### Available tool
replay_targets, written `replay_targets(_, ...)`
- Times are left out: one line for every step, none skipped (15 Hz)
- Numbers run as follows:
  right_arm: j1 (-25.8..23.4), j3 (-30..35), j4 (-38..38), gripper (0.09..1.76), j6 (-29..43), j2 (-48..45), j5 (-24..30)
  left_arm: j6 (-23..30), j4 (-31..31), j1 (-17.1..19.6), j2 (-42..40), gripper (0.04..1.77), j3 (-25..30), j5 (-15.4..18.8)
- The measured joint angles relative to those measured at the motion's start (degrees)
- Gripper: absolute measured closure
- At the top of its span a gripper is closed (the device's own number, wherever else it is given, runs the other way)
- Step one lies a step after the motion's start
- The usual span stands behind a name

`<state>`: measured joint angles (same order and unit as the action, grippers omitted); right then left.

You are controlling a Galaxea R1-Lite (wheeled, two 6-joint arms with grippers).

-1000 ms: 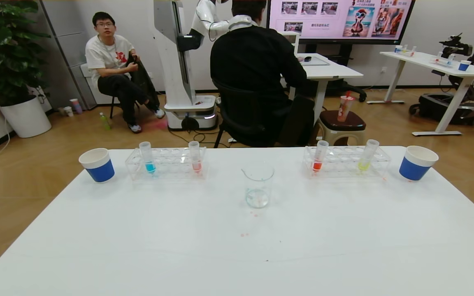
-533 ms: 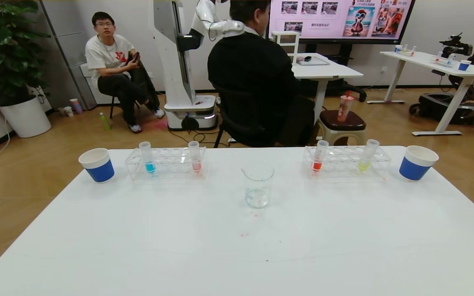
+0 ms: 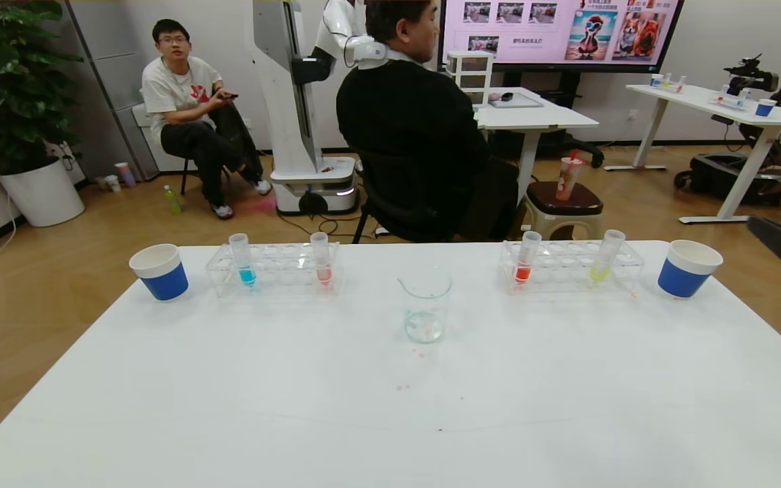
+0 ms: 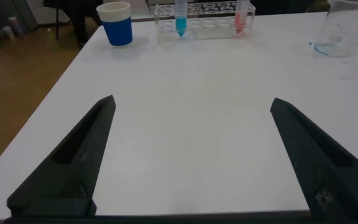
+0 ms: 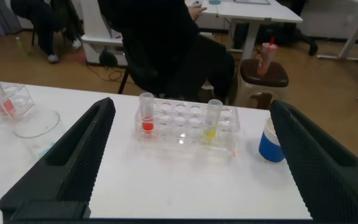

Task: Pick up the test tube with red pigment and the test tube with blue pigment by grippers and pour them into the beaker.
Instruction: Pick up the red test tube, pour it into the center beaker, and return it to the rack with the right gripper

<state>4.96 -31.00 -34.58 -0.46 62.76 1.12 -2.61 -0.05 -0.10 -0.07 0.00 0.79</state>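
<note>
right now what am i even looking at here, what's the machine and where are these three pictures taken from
It is a two-armed robot at a white table. One picture looks down from its head; the other two come from cameras on its wrists. The dark wedges there are the open fingers of the left tool and the right tool; both hold nothing. On the table: a glass beaker, two clear racks holding a blue tube, a bright red tube, a paler red tube and a yellow tube, plus two paper cups.

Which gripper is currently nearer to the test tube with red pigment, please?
Right. The right gripper is open and faces the test tube with red pigment in its rack. The left gripper, also open, is over the table's left side, facing the blue tube's rack.
</note>
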Motion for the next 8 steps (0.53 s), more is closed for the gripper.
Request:
replay_targets(1.1, -0.1, -3.0, 0.11, 0.0, 3.6, -0.2, 0.0, 0.0, 0.0, 0.0, 0.07, 0.0, 0.0)
replay_targets(2.5, -0.2, -5.4, 0.11, 0.0, 7.1, -0.5, 0.0, 0.0, 0.0, 0.0, 0.07, 0.0, 0.0)
replay_targets(4.0, -0.5, -6.9, 0.11, 0.1, 10.2, -1.2, 0.0, 0.0, 0.0, 0.0, 0.07, 0.0, 0.0)
replay_targets(5.5, -1.0, -8.2, 0.11, 0.5, 13.0, -2.4, 0.0, 0.0, 0.0, 0.0, 0.07, 0.0, 0.0)
replay_targets(7.1, -1.8, -9.6, 0.11, 1.3, 15.9, -4.2, 0.0, 0.0, 0.0, 0.0, 0.07, 0.0, 0.0)
replay_targets(8.4, -2.6, -11.1, 0.11, 2.2, 18.4, -5.6, 0.0, 0.0, 0.0, 0.0, 0.07, 0.0, 0.0)
replay_targets(9.4, -3.1, -12.6, 0.11, 2.8, 20.7, -6.7, 0.0, 0.0, 0.0, 0.0, 0.07, 0.0, 0.0)
replay_targets(10.3, -3.5, -14.3, 0.11, 3.2, 23.2, -7.5, 0.0, 0.0, 0.0, 0.0, 0.07, 0.0, 0.0)
